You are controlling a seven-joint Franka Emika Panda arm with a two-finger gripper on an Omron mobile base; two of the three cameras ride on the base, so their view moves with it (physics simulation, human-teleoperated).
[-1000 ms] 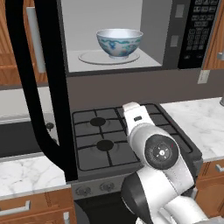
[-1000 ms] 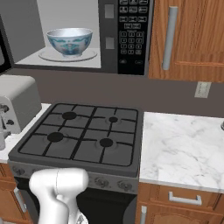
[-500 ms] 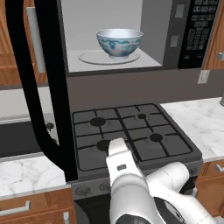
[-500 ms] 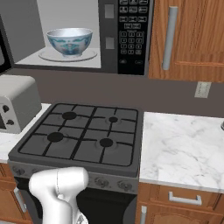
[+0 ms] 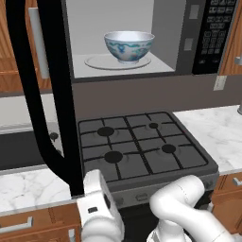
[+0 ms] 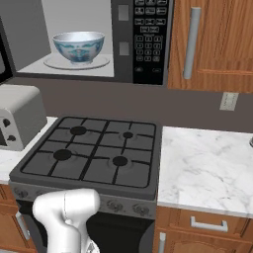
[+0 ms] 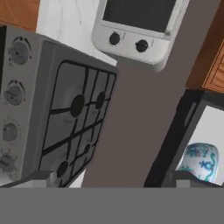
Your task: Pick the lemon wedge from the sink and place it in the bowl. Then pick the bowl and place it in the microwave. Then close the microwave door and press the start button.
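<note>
bowl [image 5: 128, 46] sits on glass plate [image 5: 97, 63] inside microwave [image 6: 148, 44], upright. microwave door [image 5: 42, 99] swung wide open, hanging over counter left of stove [image 5: 142, 151]. gripper [image 7: 109, 179] low in front of stove, fingers spread wide, holding nothing. toaster oven [image 6: 17, 116] on left counter.

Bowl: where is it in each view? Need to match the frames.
Left base view: the bowl sits top centre, on the glass plate inside the microwave.
Right base view: upper left, on the same plate.
Hand view: lower right edge, partly cut off.
Shared landmark: the stove, below the microwave.
</note>
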